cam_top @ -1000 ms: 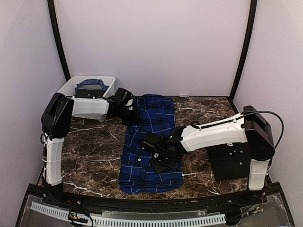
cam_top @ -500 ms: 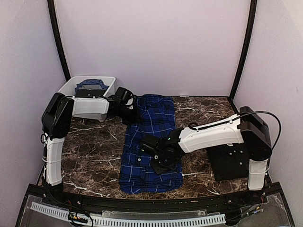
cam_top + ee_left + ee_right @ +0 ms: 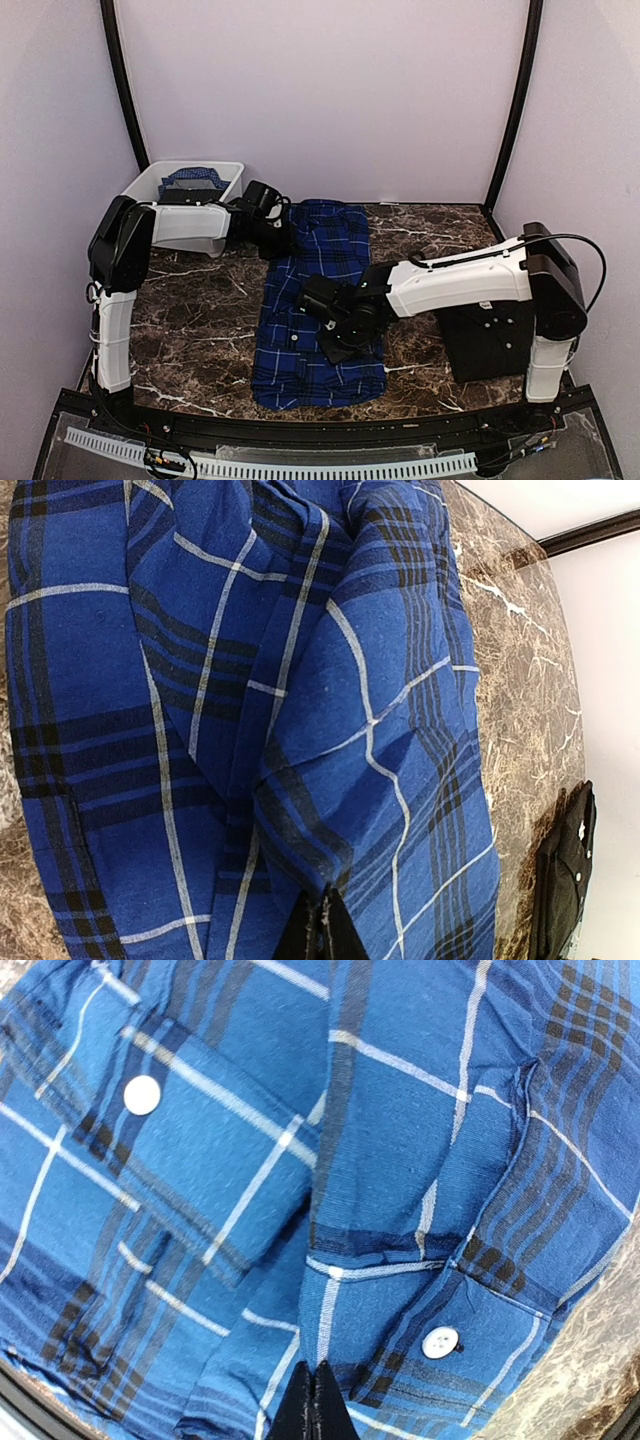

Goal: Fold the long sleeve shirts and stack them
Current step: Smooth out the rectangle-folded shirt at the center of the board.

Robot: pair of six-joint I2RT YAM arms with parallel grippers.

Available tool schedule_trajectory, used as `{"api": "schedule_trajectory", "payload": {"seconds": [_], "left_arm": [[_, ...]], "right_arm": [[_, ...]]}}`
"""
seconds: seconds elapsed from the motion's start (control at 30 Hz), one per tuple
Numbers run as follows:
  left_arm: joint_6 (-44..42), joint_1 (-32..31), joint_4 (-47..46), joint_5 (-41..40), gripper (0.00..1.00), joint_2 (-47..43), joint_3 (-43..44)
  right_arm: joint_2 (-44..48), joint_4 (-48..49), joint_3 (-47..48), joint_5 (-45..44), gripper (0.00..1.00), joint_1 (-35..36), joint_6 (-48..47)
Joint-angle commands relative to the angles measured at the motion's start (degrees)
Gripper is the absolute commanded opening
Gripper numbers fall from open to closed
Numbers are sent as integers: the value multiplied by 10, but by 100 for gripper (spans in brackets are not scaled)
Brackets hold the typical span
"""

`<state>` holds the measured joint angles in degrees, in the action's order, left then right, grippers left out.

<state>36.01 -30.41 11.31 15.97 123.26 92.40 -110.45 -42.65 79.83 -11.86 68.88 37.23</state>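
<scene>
The royal-blue plaid shirt (image 3: 318, 300) lies lengthwise down the middle of the marble table, partly folded. My left gripper (image 3: 275, 236) is over the shirt's far half, shut on a raised fold of the plaid cloth (image 3: 330, 810), with the fingertips (image 3: 322, 925) pinched together. My right gripper (image 3: 336, 343) sits low over the shirt's middle, shut on a ridge of plaid (image 3: 340, 1290) beside a white button (image 3: 440, 1342). The black shirt (image 3: 490, 340) lies folded at the right, partly under the right arm, and its edge with white buttons (image 3: 565, 865) shows in the left wrist view.
A white plastic tub (image 3: 225, 180) stands at the back left with blue plaid cloth (image 3: 192, 178) inside it. Bare marble (image 3: 195, 300) lies left of the shirt. Black frame posts (image 3: 510, 110) rise at both back corners.
The right gripper's jaws have closed onto the plaid cloth, and the right arm has shifted slightly. The left gripper keeps its hold on the far half.
</scene>
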Motion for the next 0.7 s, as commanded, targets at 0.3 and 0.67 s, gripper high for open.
{"api": "schedule_trajectory", "payload": {"seconds": [0.3, 0.67], "left_arm": [[-20, 10, 21, -8, 29, -1, 14], [-48, 13, 53, -59, 50, -70, -1]], "right_arm": [[20, 31, 3, 34, 31, 4, -4], [78, 213, 9, 161, 33, -165, -44]]}}
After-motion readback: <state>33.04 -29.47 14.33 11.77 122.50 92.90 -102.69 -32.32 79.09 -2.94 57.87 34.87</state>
